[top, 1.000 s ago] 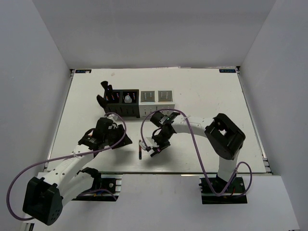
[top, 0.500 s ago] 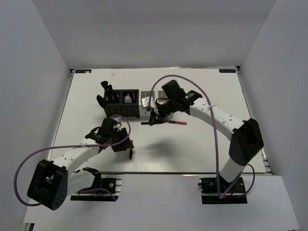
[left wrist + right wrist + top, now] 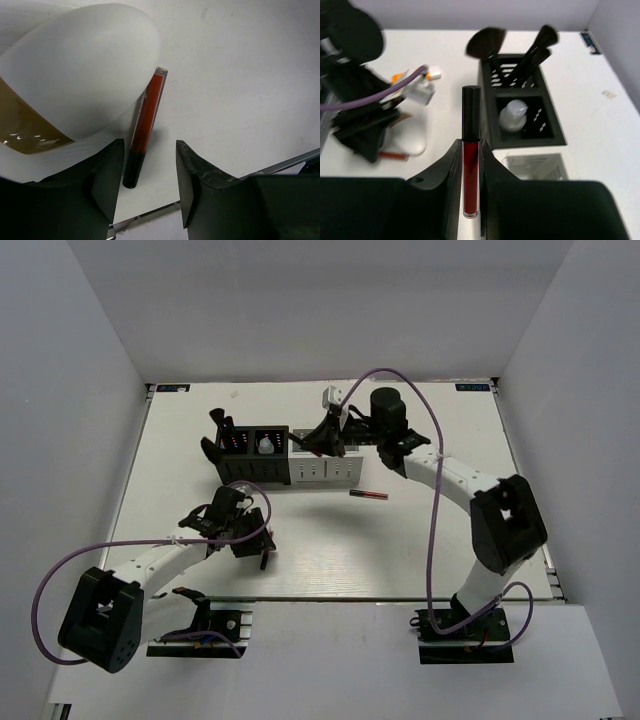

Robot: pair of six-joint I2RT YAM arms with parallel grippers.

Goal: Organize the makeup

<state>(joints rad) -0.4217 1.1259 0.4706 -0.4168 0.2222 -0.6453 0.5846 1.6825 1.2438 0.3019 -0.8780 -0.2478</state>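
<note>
Two sticks matter: the first stick (image 3: 471, 150) is clamped lengthwise in the right gripper (image 3: 470, 144) over the white organizer (image 3: 325, 468), while the second stick (image 3: 145, 120) lies flat on the table (image 3: 240, 75) between the left gripper's (image 3: 149, 145) parted, empty fingers, its width across their closing line.

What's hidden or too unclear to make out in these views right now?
Left wrist view: an unidentifiable blurred white rounded shape covers part of the red stick with black end.
Right wrist view: the right gripper hides most of the white slotted organizer box.
Top view: items in the black organizer box are too small.
</note>
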